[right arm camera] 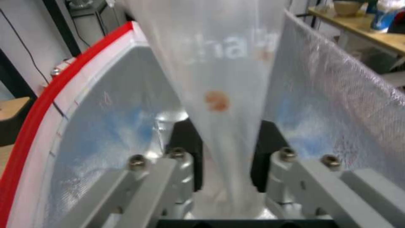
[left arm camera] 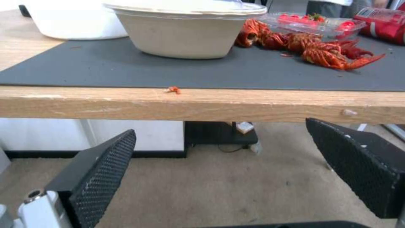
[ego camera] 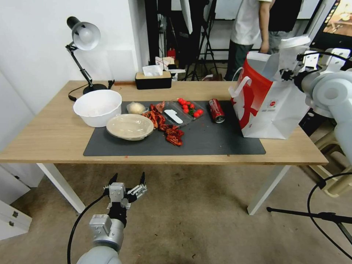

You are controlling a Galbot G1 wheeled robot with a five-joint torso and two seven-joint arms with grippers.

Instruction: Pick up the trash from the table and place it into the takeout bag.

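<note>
From the head camera, the right gripper point(ego camera: 289, 69) is up over the open mouth of the takeout bag point(ego camera: 271, 106), which stands on the right end of the table point(ego camera: 55, 135), and it is clamped on a clear cup with white lid point(ego camera: 293, 47). On the dark grey mat point(ego camera: 205, 141) lie a red soda can point(ego camera: 216, 110), crayfish shells point(ego camera: 165, 126), a clear tray of cherry tomatoes point(ego camera: 189, 109), a beige lidded bowl point(ego camera: 129, 126), with a white bowl point(ego camera: 98, 107) partly on the mat's left edge. The left gripper point(ego camera: 127, 179) hangs below the table's front edge, fingers apart.

The left wrist camera looks between its spread fingers point(left arm camera: 101, 167) at the table edge, the bowl point(left arm camera: 181, 28) and the shells point(left arm camera: 320, 50).

The right wrist camera shows the cup point(right arm camera: 219, 72) pinched between black pads point(right arm camera: 185, 152), with the bag's red-edged wall point(right arm camera: 63, 104) beside it
</note>
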